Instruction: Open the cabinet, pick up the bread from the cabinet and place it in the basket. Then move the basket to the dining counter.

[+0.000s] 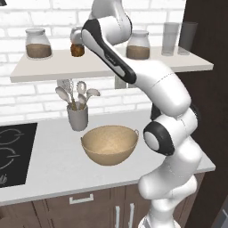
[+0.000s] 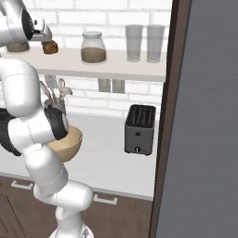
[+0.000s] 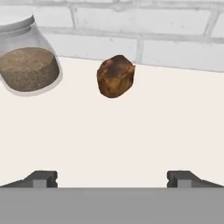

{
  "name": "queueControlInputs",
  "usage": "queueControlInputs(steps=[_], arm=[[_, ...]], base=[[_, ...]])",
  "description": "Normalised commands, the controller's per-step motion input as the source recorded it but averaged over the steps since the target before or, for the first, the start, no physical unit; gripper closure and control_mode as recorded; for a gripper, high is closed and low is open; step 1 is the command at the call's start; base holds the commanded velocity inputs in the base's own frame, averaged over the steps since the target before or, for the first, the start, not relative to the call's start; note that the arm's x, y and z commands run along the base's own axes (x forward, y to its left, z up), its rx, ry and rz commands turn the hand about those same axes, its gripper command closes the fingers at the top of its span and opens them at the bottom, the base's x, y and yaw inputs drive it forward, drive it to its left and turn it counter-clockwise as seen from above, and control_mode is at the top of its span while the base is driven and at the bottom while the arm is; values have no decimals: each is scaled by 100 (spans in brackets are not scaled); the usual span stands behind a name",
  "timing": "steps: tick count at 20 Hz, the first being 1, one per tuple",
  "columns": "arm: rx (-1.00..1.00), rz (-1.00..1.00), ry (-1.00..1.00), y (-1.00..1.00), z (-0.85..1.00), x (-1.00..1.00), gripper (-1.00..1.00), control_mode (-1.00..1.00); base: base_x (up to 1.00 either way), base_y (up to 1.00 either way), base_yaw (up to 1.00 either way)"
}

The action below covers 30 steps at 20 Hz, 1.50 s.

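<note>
jar (image 3: 27,59): cut by left edge, hand view;
basket (image 2: 69,142): half behind arm;
cooktop (image 1: 13,153): cut off left

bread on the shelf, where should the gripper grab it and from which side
Probably across its middle, coming straight in from the front edge of the shelf. The bread is a small roundish lump with no handle, sitting free on the shelf, with a brick wall behind it and a glass jar apart on one side. The open gripper already faces it, so its jaws could pass either side.
</note>
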Motion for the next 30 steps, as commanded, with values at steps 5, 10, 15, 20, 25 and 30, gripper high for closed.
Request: queueControlInputs(steps=[5, 10, 15, 20, 25, 30], arm=[[-2, -7, -4, 2, -27, 15, -100, -100], [-5, -9, 0, 0, -25, 13, -100, -100], [-3, -12, 0, 5, 0, 36, -100, -100], [0, -10, -1, 30, 0, 32, -100, -100], [0, -1, -1, 26, 0, 34, -100, -100], [0, 0, 0, 9, 0, 40, -100, -100]], base=[[0, 0, 0], [0, 0, 0], [0, 0, 0], [0, 0, 0], [0, 0, 0], [0, 0, 0]])
